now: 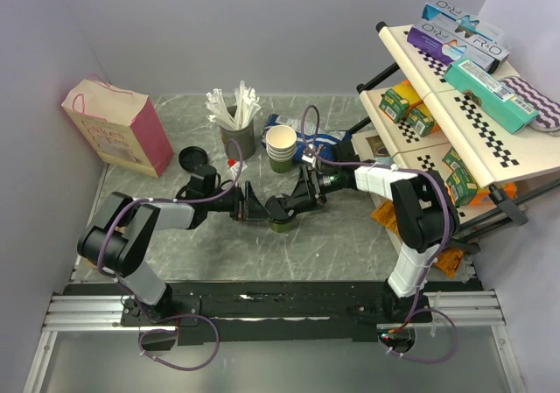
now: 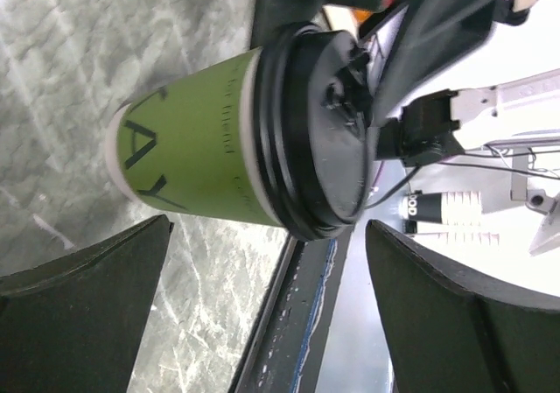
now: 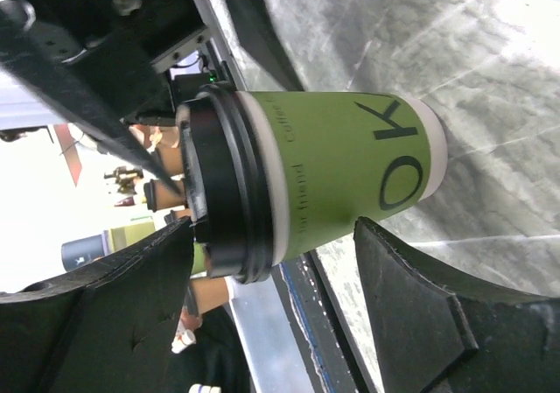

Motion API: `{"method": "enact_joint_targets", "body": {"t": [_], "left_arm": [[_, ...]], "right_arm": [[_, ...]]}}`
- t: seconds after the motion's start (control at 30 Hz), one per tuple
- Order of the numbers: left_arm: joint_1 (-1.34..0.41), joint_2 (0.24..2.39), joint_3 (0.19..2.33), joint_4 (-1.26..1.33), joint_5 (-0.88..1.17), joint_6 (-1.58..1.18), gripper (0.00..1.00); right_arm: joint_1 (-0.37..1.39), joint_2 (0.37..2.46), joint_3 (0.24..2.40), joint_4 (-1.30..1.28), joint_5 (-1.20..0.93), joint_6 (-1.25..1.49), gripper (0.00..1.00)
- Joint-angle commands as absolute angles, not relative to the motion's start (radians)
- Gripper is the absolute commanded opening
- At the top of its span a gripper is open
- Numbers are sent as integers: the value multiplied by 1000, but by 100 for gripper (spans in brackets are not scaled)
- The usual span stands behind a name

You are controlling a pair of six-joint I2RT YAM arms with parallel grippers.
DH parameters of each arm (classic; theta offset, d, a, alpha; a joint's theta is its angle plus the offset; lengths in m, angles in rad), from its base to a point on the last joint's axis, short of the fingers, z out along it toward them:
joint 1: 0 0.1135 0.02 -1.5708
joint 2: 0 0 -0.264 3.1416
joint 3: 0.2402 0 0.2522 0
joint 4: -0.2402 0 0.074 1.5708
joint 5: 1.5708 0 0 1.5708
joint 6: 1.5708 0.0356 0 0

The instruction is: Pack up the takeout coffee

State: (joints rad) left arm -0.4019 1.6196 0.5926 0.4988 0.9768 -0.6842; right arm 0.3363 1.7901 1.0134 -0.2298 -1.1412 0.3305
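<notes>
Takeout coffee (image 1: 282, 226): a green-sided paper cup with its black lid on, at the centre of the top view. It appears to stand upright on the worktop (image 1: 359, 235), lid up.
Long axis: it points up at the top camera. In both wrist views it runs across the frame, with the lid toward one finger and the base toward the other, so I judge that both hands are rolled onto their sides.
Left hand (image 1: 254, 209): just left of the cup in the top view, released and spread wide. In its wrist view the cup lies above the fingers (image 2: 79, 314) with worktop showing between, so they are apart.
Right hand (image 1: 293, 202): just right of the cup, spread and grasping nothing that shows. In its wrist view the fingertips (image 3: 394, 262) meet the cup's outline, and I cannot tell whether they touch.
Nearer hand: the right, by a little, as a judgement.
Relation that matters: the cup sits between the two hands, just past each set of tips. Each closing line lies along the cup's length, not across its sides, so a grip probably needs a wrist roll.
Bag (image 1: 118, 126): pink paper, at the upper left of the top view and well apart from the cup. It is likely the destination.
</notes>
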Motion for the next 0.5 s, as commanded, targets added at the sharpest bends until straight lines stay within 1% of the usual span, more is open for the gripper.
{"method": "enact_joint_targets", "body": {"t": [0.0, 0.13, 0.47], "left_arm": [[-393, 1615, 575, 653, 1055, -755, 99], [-390, 1614, 560, 702, 1086, -787, 99], [-388, 1654, 617, 516, 1042, -640, 100]], "right_arm": [[345, 1836, 1061, -232, -1137, 330, 79], [347, 1850, 1077, -245, -1135, 328, 78], [350, 1874, 1100, -250, -1134, 331, 77]]}}
